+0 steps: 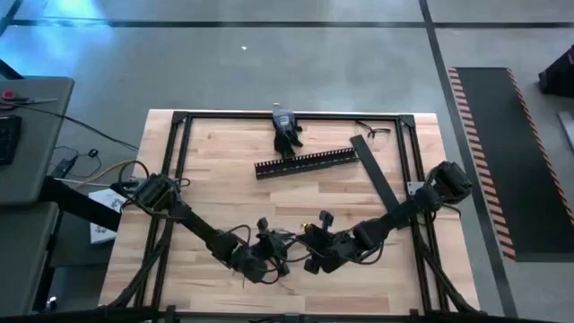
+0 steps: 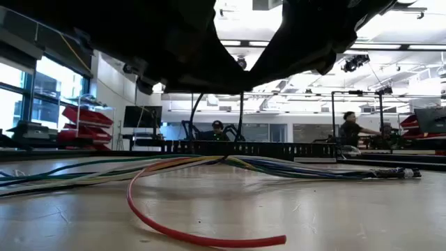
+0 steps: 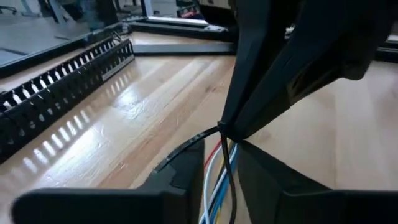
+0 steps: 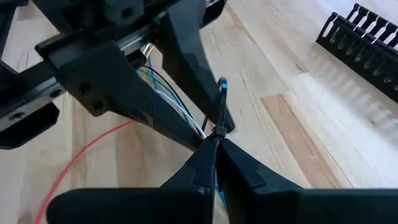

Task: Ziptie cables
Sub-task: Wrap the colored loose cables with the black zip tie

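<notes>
The cables (image 2: 230, 162) are thin grey, white, blue and green wires lying along the table, with one red wire (image 2: 174, 226) looping toward the near edge. Both grippers meet over the bundle near the table's near middle. My left gripper (image 1: 269, 256) is shut on a zip tie above the cables (image 3: 217, 180). My right gripper (image 1: 314, 253) faces it tip to tip and is shut on the same thin black zip tie (image 3: 186, 146) above the bundle. In the low view both grippers are only dark shapes overhead. My left gripper holds the zip tie between its fingertips; several wires show below through the gap between the fingers (image 4: 168, 93). It comes slanting down from the table's left. The bundle lies on the table. My right gripper pinches the zip tie (image 4: 221, 102) between its fingertips (image 4: 202, 162), above the bundle and against my left gripper's tips. It comes slanting down from the table's right. One end of the tie sticks out past the fingers (image 3: 174, 155); whether the tie goes around the wires cannot be seen.
A long black comb-edged duct (image 1: 305, 163) lies across the far middle, a flat black lid strip (image 1: 377, 179) slants beside it at the right. A grey and black glove lies at the far edge. Black frame rails (image 1: 179, 179) border the table. People sit in the room behind.
</notes>
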Controlling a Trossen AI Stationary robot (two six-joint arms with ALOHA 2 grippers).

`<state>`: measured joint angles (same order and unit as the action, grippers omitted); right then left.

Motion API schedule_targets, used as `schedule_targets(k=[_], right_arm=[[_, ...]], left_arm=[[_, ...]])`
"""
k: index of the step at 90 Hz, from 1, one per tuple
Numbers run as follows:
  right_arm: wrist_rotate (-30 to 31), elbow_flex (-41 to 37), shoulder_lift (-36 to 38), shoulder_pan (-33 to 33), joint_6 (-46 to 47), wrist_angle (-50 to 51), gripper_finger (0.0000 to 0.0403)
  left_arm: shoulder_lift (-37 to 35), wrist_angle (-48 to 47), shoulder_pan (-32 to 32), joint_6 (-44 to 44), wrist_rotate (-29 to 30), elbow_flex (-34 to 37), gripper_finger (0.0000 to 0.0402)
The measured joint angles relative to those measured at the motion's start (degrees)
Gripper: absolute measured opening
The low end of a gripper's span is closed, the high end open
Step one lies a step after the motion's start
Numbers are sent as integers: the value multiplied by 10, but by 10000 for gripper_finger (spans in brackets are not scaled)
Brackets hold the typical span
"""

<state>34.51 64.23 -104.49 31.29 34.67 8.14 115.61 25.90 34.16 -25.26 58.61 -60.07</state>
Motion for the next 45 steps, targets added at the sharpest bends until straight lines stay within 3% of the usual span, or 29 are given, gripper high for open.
schedule_targets(k=[11,25,45], right_arm=[[-1,0,0,0,4,0,0],[-11,0,0,2,14,2,0],[-9,0,0,1,14,2,0]], left_arm=[[0,7,7,-1,35,0,6],[0,7,11,-11,73,0,1],[0,6,14,-8,59,0,0]])
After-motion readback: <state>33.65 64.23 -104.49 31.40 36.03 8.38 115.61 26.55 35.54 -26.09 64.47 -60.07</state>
